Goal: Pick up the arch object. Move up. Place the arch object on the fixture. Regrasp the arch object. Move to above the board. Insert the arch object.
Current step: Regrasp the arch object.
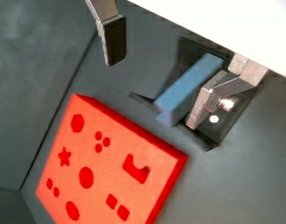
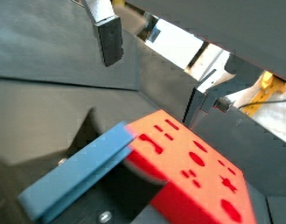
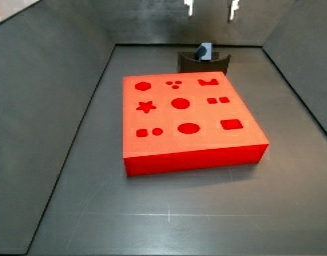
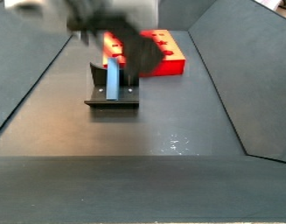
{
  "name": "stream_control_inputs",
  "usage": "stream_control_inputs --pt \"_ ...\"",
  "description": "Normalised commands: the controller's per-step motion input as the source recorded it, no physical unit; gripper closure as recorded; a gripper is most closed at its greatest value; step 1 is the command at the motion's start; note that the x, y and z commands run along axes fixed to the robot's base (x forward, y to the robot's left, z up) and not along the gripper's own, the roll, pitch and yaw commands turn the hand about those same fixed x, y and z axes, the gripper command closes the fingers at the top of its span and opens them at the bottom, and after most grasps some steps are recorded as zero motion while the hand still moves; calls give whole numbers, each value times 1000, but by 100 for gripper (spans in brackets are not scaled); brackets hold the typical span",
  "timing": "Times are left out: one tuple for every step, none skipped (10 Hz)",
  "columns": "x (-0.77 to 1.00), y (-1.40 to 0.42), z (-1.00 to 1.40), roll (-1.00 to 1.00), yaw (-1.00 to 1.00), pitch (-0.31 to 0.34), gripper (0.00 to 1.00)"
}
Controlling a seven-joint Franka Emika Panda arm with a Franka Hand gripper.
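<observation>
While the arch object [image 4: 114, 79] rests on the fixture [image 4: 112, 102], the gripper [image 3: 211, 9] hovers, apparently open.

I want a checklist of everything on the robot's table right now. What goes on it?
Surface: dark grey floor inside sloped dark walls, bare apart from the job's things.
Arch object: blue-grey block, standing on edge on the fixture, held by nothing.
Fixture: dark bracket on a base plate, beside the board.
Board: red slab with shaped recesses; no piece seen in any of them.
Clutter: nothing seen.
Gripper: the gripper is open, above the fixture, its fingers apart from the arch object.
Cables: a dark cable by a yellow bracket outside the wall in a wrist view.
Surroundings: pale strip beyond the walls; too little shows to say more.
</observation>
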Motion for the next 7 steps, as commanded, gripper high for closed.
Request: stream_control_inputs --pt "-124 -888 841 1000 20 28 0" --pt "-75 -647 535 1000 20 26 0" --pt "-49 -449 291 1000 20 26 0" --pt "-24 -247 70 1000 20 24 0" --pt "-4 -69 19 1000 20 23 0" --pt "-6 -20 37 1000 21 24 0" --pt "-8 -35 25 1000 21 21 0"
